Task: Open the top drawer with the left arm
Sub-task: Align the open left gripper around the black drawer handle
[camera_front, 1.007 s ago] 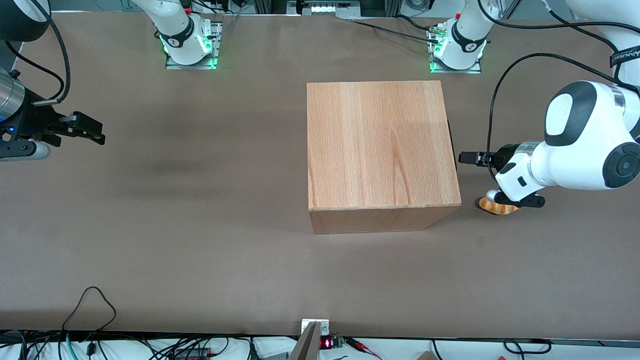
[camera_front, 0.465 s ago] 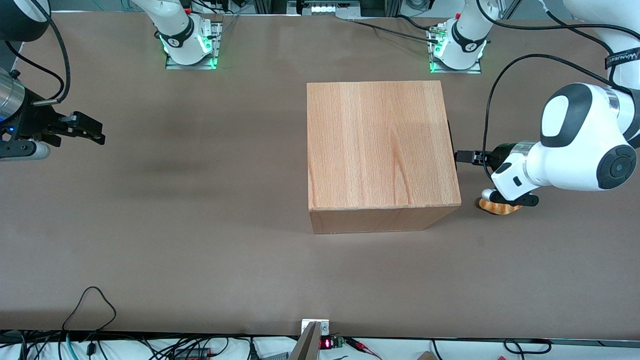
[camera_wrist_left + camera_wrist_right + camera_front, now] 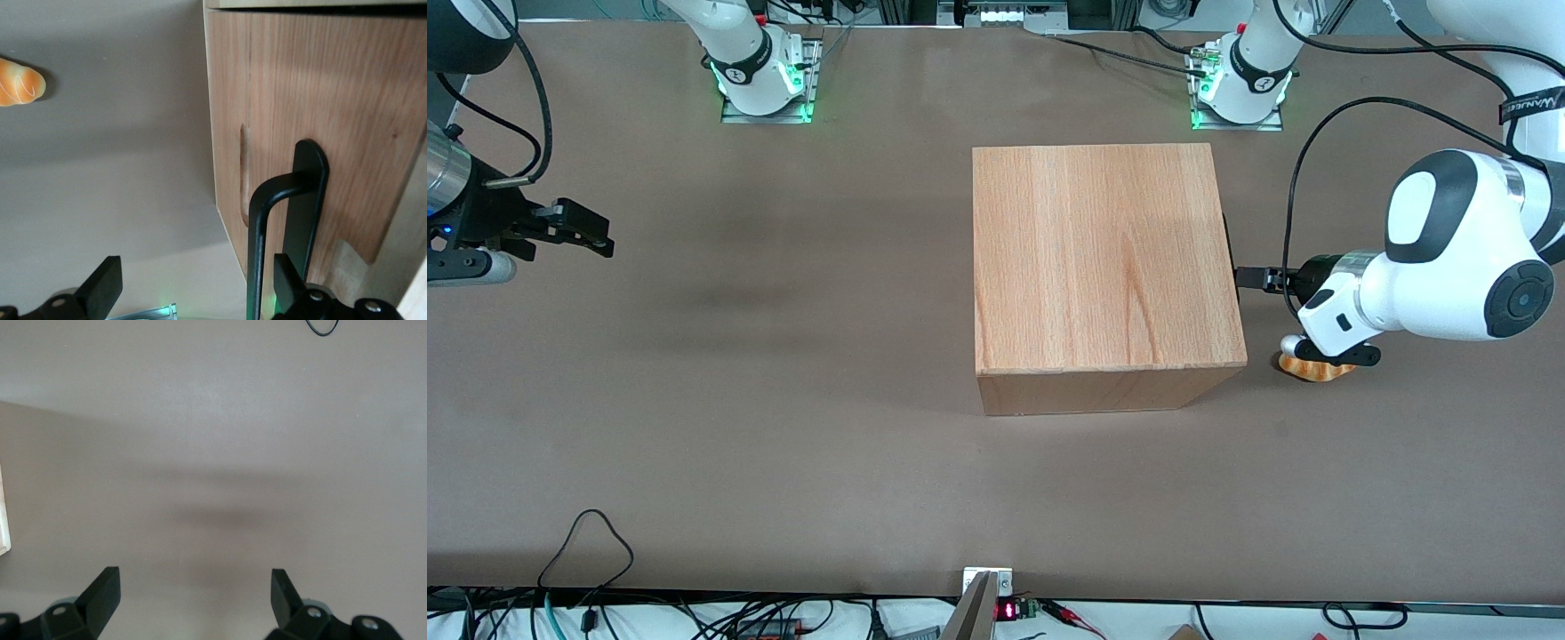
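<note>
The wooden cabinet (image 3: pixel 1103 258) stands mid-table, its drawer face turned toward the working arm's end. The top drawer (image 3: pixel 320 120) shows in the left wrist view as a wood front panel, flush with the cabinet. Its black bar handle (image 3: pixel 257 253) stands off the panel. The left arm (image 3: pixel 1449 258) reaches steeply down beside that face. Its gripper (image 3: pixel 1249 277) (image 3: pixel 198 287) is open, and the handle bar runs between the two fingers, close to one finger (image 3: pixel 290 283). In the front view the cabinet's top hides the drawer front.
An orange striped croissant toy (image 3: pixel 1307 366) (image 3: pixel 19 83) lies on the brown table (image 3: pixel 783 400) under the left arm's wrist, nearer the front camera than the gripper. Both arm bases (image 3: pixel 1240 84) stand at the table's edge farthest from that camera.
The left arm has moved toward the cabinet's drawer face, bringing the fingertips from a short gap away up to the cabinet's edge. The cabinet and the toy have not moved.
</note>
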{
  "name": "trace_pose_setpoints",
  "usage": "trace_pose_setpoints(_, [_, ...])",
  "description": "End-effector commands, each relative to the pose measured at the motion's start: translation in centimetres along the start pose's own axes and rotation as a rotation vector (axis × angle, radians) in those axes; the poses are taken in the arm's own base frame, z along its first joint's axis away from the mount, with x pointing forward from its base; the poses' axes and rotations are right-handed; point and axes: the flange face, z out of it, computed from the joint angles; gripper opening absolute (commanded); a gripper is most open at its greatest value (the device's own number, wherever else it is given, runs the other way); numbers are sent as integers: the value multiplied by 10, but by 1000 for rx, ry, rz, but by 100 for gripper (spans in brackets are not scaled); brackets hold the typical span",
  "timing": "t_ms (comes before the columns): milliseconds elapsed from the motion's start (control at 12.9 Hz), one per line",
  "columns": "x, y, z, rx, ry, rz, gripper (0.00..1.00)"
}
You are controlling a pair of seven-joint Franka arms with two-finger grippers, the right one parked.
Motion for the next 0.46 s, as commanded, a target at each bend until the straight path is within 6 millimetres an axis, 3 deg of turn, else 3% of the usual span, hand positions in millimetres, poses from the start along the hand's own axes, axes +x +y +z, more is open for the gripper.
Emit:
trace_pose_setpoints(0, [-3,-6,3,-30,9,5,100])
trace_pose_setpoints(387, [-1,-8,4,-31,11,4,100])
